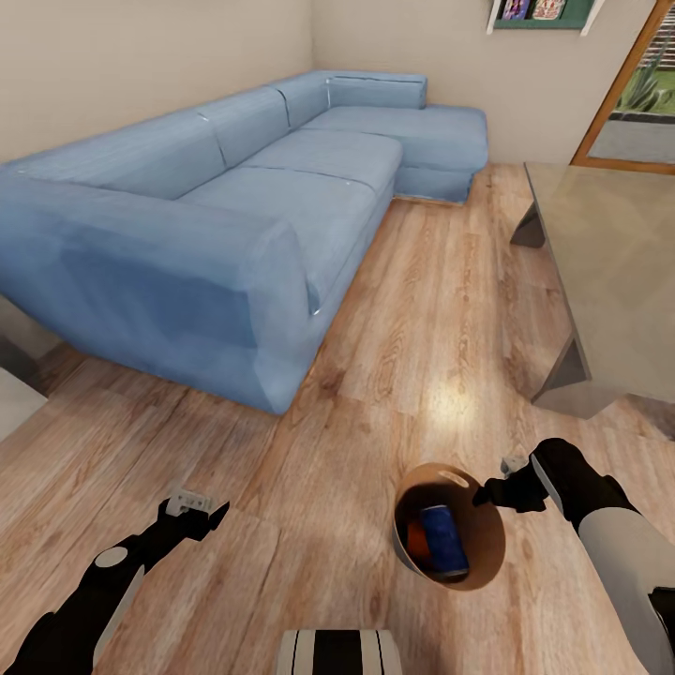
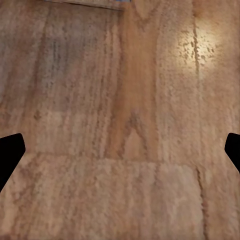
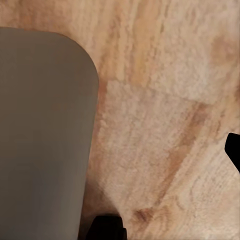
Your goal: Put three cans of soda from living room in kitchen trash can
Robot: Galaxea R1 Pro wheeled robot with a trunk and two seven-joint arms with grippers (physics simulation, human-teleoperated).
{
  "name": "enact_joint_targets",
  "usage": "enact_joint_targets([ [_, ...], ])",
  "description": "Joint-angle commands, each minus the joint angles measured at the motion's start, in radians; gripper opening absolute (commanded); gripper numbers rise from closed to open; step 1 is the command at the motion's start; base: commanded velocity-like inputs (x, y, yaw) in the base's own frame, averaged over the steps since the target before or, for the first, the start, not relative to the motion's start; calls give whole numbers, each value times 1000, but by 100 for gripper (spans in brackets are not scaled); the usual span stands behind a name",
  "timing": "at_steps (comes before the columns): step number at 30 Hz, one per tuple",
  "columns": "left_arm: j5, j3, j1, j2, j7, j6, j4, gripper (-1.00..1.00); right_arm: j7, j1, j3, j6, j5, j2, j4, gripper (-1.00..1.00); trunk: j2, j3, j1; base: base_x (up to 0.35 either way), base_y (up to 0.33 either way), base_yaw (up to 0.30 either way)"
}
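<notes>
The copper-brown tash can (image 1: pixel 492 544) stands on the wood floor of the living room, just in front of me to the right. Inside it lie a dark blue can of soda (image 1: pixel 443 539) and an orange one (image 1: pixel 415 542); a third can is hidden. My right gripper (image 1: pixel 486 494) is at the bin's right rim. In the right wrist view a dull grey-brown wall (image 3: pixel 45 140) that looks like the bin's side covers one finger, and the other finger (image 3: pixel 233 150) stands far off it, so the jaws are open. My left gripper (image 1: pixel 202 511) hangs open over bare floor, holding nothing.
The long light-blue corner sofa (image 1: pixel 234 206) runs along the left wall. A grey-beige-topped low table (image 1: pixel 609 253) stands at the right, close behind the bin. A strip of wood floor (image 1: pixel 422 281) runs between them. A doorway (image 1: pixel 637 112) opens at the back right.
</notes>
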Motion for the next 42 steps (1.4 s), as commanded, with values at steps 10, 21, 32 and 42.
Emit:
enact_joint_targets([
  [10, -1, 0, 0, 0, 0, 2, 1, 100, -2, 0, 0, 0, 7, 0, -1, 100, 2, 27, -3, 0, 0, 0],
  [21, -3, 0, 0, 0, 0, 3, 1, 100, -2, 0, 0, 0, 7, 0, -2, 100, 4, 70, -8, 0, 0, 0],
  [32, -2, -1, 0, 0, 0, 3, 23, 100, -2, 0, 0, 0, 7, 0, -2, 100, 7, 112, -13, 0, 0, 0],
  [42, -1, -1, 0, 0, 0, 3, 62, 100, -2, 3, 0, 0, 10, 0, -18, 100, 9, 151, -18, 0, 0, 0],
])
